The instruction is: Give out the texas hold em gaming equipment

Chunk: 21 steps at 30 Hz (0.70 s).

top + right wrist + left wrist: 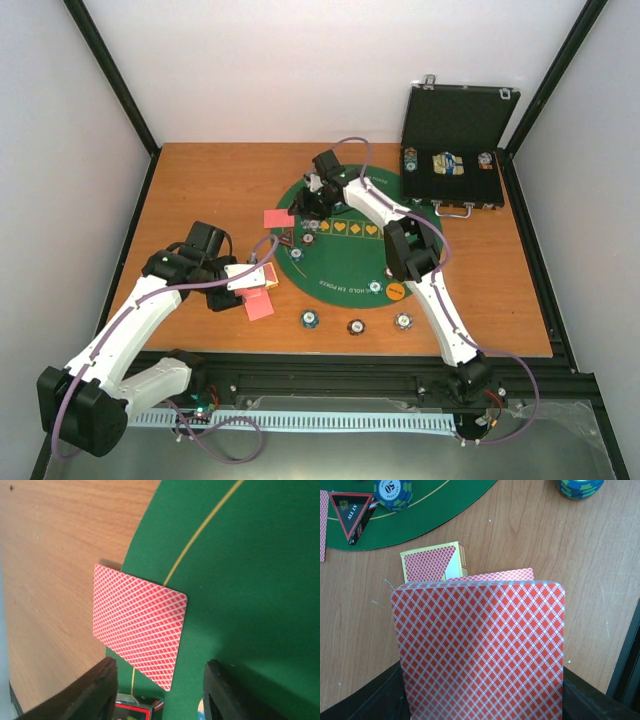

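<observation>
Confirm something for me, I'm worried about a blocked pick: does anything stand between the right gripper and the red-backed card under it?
Nothing visible does. The red-backed card lies uncovered across the green mat's edge, and the right gripper hangs over it with its jaws open.

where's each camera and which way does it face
Top external: above and behind the arms, looking down on table, green mat, case; both arms show.
Left wrist: low over the table, facing the mat past the held deck of cards; fingers at bottom corners.
Right wrist: looking down on a loose card; both fingers show, apart.
Shared: top and right wrist both show that card.
</observation>
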Each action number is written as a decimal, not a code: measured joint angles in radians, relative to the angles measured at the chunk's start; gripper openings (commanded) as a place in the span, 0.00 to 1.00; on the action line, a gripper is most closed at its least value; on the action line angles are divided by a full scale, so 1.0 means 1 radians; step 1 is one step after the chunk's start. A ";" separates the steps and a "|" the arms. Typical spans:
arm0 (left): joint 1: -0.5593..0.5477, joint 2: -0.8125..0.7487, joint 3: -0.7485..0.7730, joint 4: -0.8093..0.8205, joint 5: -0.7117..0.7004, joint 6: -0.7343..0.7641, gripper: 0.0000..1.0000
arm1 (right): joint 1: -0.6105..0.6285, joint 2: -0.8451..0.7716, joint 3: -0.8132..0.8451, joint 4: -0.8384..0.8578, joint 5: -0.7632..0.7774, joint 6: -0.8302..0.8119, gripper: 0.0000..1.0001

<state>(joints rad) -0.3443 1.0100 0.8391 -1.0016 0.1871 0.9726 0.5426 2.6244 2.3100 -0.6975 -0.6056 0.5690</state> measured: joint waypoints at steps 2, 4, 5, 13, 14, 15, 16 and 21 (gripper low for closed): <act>0.000 0.000 0.000 -0.001 0.000 0.000 0.32 | -0.001 -0.014 0.001 -0.023 0.032 -0.013 0.56; 0.000 0.000 0.000 -0.002 0.000 0.000 0.32 | -0.002 -0.035 0.000 -0.041 0.053 -0.017 0.60; 0.000 0.000 0.000 -0.002 0.000 0.000 0.32 | -0.004 -0.053 0.000 -0.050 0.060 -0.022 0.61; 0.000 0.000 0.001 -0.005 0.002 -0.007 0.32 | -0.005 -0.397 -0.259 0.051 0.036 -0.016 0.65; 0.000 0.000 0.002 -0.005 0.003 -0.008 0.32 | -0.004 -0.453 -0.317 0.080 0.024 -0.010 0.65; 0.000 0.000 0.003 -0.006 0.004 -0.008 0.32 | -0.003 -0.509 -0.379 0.113 0.013 -0.003 0.65; 0.000 -0.001 0.003 -0.008 0.005 -0.009 0.32 | -0.001 -0.551 -0.431 0.142 0.006 0.002 0.66; 0.000 -0.001 0.006 -0.010 0.008 -0.018 0.32 | 0.036 -0.810 -0.859 0.330 -0.032 0.069 0.68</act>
<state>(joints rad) -0.3443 1.0088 0.8455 -1.0119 0.1951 0.9543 0.5789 1.8145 1.4506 -0.3679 -0.6376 0.6380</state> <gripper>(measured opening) 0.664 0.669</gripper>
